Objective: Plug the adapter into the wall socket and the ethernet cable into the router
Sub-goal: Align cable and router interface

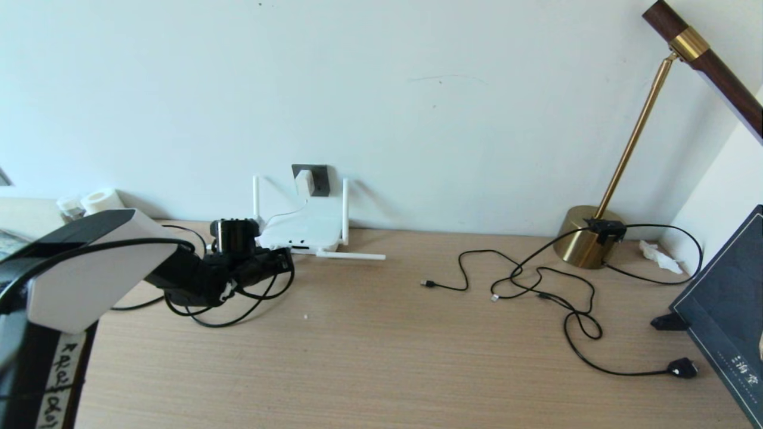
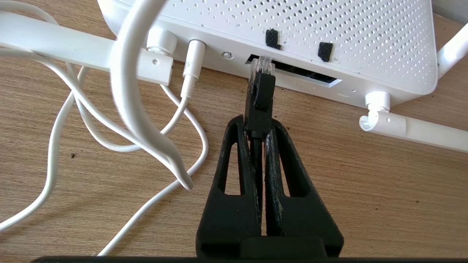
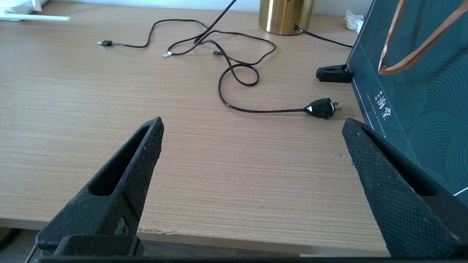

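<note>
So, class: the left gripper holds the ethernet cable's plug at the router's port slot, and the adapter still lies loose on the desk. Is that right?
Not quite. The adapter is already sitting in the wall socket, as the head view shows. The rest stands: in the left wrist view the left gripper holds the ethernet cable with its clear tip at the router slot.

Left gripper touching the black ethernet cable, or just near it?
Touching. In the left wrist view the left gripper is shut on the thin black ethernet cable just behind its plug, whose clear tip is at the flat white router's dark slot.
</note>
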Robot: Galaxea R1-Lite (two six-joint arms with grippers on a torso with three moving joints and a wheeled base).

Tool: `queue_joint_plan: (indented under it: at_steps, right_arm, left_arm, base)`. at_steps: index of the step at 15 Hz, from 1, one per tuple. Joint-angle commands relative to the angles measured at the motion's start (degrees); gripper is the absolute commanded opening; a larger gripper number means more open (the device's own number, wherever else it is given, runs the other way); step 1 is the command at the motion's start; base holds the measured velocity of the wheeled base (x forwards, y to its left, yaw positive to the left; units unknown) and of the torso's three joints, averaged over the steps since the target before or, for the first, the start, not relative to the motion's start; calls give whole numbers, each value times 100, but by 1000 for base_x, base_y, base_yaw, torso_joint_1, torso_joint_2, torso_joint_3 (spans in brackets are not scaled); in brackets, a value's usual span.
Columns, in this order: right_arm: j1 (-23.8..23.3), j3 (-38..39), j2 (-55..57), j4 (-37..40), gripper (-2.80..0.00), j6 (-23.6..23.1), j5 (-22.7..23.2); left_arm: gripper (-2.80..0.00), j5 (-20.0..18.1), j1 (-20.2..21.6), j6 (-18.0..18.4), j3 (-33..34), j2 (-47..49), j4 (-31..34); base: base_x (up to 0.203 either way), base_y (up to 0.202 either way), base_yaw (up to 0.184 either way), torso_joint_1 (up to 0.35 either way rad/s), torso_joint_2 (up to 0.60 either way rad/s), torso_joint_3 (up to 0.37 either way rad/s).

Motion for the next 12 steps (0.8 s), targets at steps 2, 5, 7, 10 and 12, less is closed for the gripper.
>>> queue_joint_plan:
  at_steps: [2, 5, 7, 10, 12]
  right_arm:
    - [2, 1, 6, 2, 0, -4, -3]
    - [2, 1, -1, 2, 0, 1, -4]
    - [2, 1, -2, 2, 0, 1, -5]
    - [2, 1, 6, 2, 0, 1, -5]
    - [2, 1, -2, 2, 0, 1, 4]
  left_arm:
    - [-280, -7, -2, -9, 16, 0, -8]
    - [-280, -2, -2, -9, 16, 0, -8]
    - [-280, 1, -2, -9, 23, 9, -8]
    - [-280, -7, 4, -9, 38, 9, -8]
    - [-280, -7, -2, -9, 51, 0, -8]
  base:
    - [0, 0, 0, 0, 0, 0]
    - [0, 0, 0, 0, 0, 0]
    - [0, 0, 0, 0, 0, 0]
    - [0, 0, 0, 0, 0, 0]
    - [0, 0, 0, 0, 0, 0]
